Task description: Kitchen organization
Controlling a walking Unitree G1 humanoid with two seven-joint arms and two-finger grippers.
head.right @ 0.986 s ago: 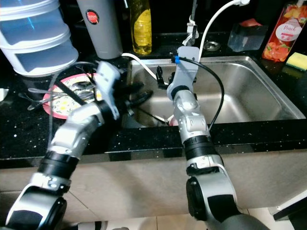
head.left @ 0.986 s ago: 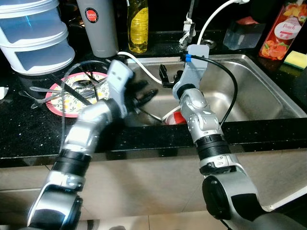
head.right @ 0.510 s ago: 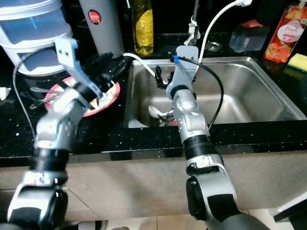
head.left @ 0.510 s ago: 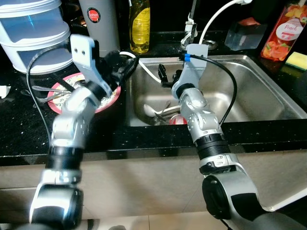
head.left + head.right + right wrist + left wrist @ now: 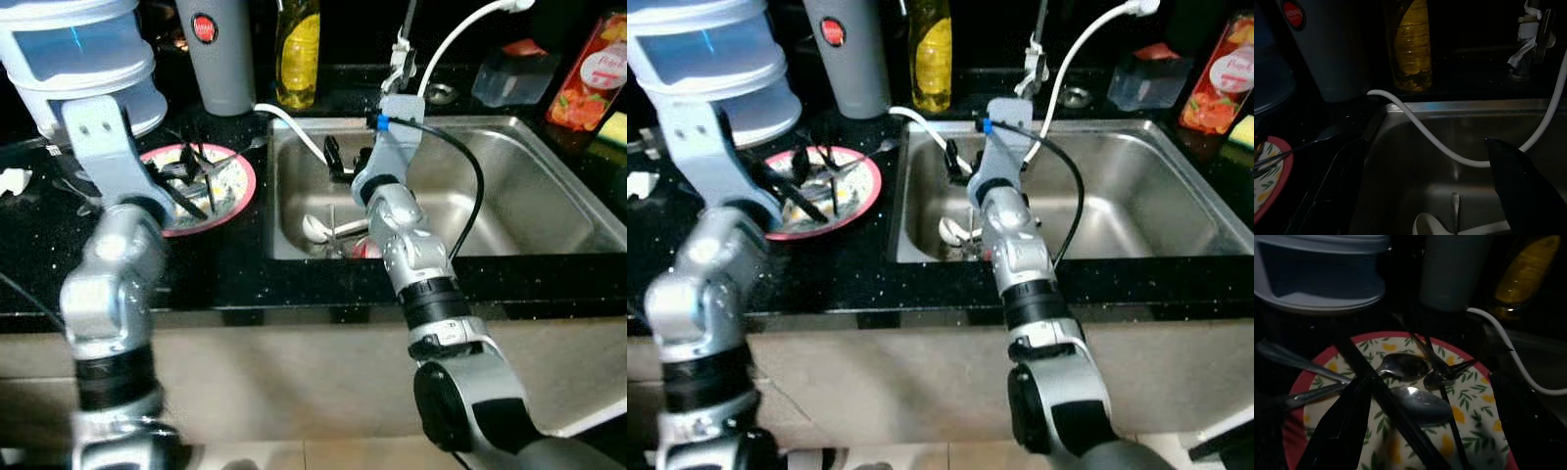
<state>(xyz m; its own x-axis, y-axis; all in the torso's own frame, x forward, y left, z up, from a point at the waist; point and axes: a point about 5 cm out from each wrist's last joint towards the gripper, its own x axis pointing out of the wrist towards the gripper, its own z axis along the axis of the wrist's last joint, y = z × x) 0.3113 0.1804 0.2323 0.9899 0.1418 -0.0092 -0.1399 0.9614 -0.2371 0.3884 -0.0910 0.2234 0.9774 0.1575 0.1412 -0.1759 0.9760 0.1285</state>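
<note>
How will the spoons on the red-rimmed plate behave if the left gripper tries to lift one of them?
The spoons look like polished metal, so probably stiff but slippery between the black fingers. They lie crossed on the plate, so lifting one may drag or rattle another. The left gripper hangs open above them.

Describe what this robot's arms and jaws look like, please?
Both arms are silver-grey jointed segments with black bands. The right arm carries a pale blue-grey wrist block, a blue clip and a looping black cable. Left gripper and right gripper end in long black jaws.
</note>
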